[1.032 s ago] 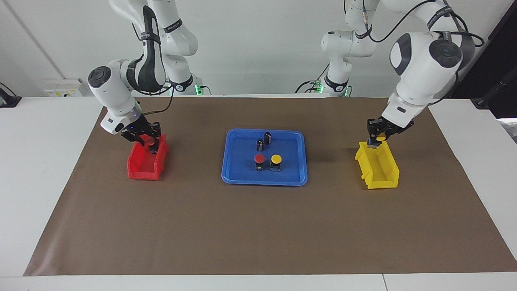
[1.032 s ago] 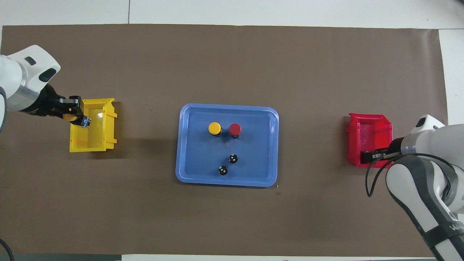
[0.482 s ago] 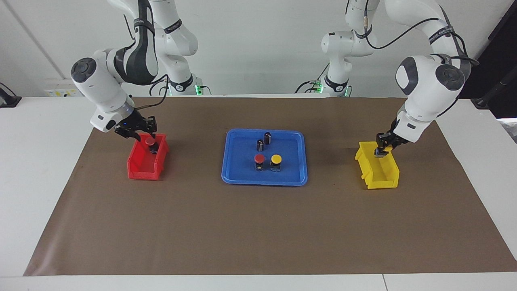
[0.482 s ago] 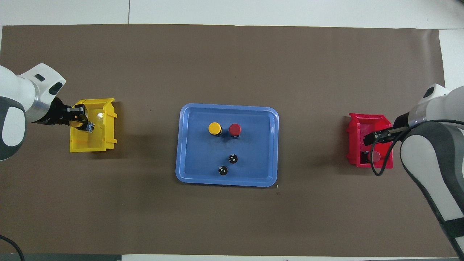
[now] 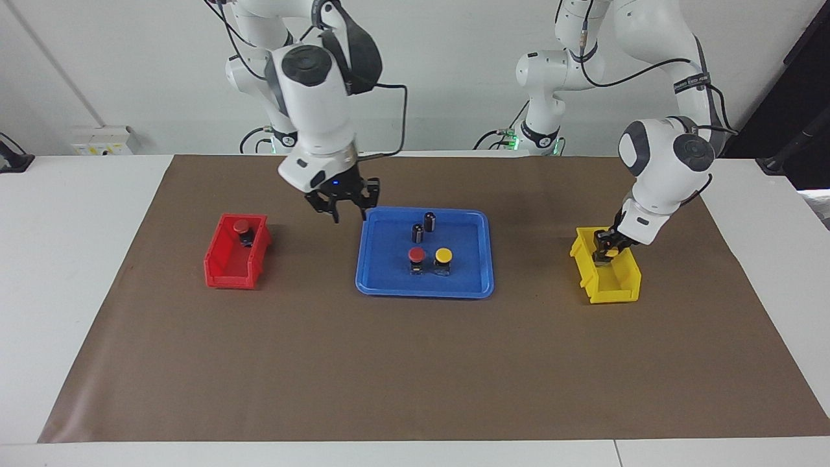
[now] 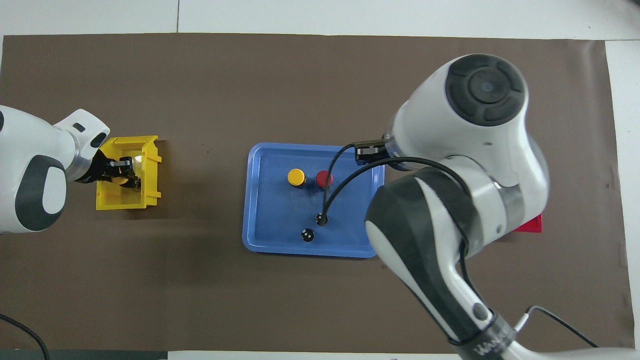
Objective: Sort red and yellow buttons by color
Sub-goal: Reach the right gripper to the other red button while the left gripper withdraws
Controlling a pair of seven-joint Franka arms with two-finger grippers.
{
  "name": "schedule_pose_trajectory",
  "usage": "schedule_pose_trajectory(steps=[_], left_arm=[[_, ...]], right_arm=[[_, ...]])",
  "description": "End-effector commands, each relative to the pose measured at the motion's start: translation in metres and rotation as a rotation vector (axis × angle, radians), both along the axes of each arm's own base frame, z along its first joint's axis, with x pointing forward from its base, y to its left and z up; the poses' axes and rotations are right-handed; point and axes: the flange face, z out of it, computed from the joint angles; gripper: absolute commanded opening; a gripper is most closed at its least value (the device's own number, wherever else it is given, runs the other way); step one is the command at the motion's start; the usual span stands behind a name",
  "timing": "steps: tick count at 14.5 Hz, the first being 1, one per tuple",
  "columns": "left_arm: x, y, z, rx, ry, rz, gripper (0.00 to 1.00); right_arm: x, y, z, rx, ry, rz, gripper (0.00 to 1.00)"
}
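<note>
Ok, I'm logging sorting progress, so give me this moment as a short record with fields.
red bin: one red button inside
yellow bin: left gripper lowered into it, shut on a yellow button
blue tray: one red button, one yellow button, two dark cylinders
right gripper: empty, over the tray's edge

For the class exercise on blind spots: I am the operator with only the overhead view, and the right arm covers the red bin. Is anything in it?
Observer: Yes, one red button sits in the red bin, at its end nearer to the robots.
Operator: Is the right gripper down in the tray?
Observer: No. The right gripper hangs in the air by the blue tray's edge toward the right arm's end, touching nothing.
</note>
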Motion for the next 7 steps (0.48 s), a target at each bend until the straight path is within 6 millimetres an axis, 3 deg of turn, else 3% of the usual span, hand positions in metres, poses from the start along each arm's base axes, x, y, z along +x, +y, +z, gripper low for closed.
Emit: schedule_pose_trajectory(steps=[1, 2, 3, 7], left_arm=[[-0.005, 0.000, -0.007, -0.008, -0.003, -0.008, 0.07], [-0.004, 0.001, -0.004, -0.009, -0.004, -0.014, 0.30], [-0.003, 0.002, -0.003, -0.010, 0.001, -0.036, 0.39], [0.004, 0.001, 0.021, -0.010, 0.016, -0.047, 0.50]], right_arm=[[0.013, 0.052, -0.037, 0.013, -0.023, -0.038, 0.66], [0.012, 0.058, -0.053, -0.001, -0.023, -0.032, 0.66], [0.013, 0.060, -0.065, -0.005, -0.024, -0.029, 0.66], [0.002, 0.065, -0.103, -0.010, -0.015, -0.016, 0.67]])
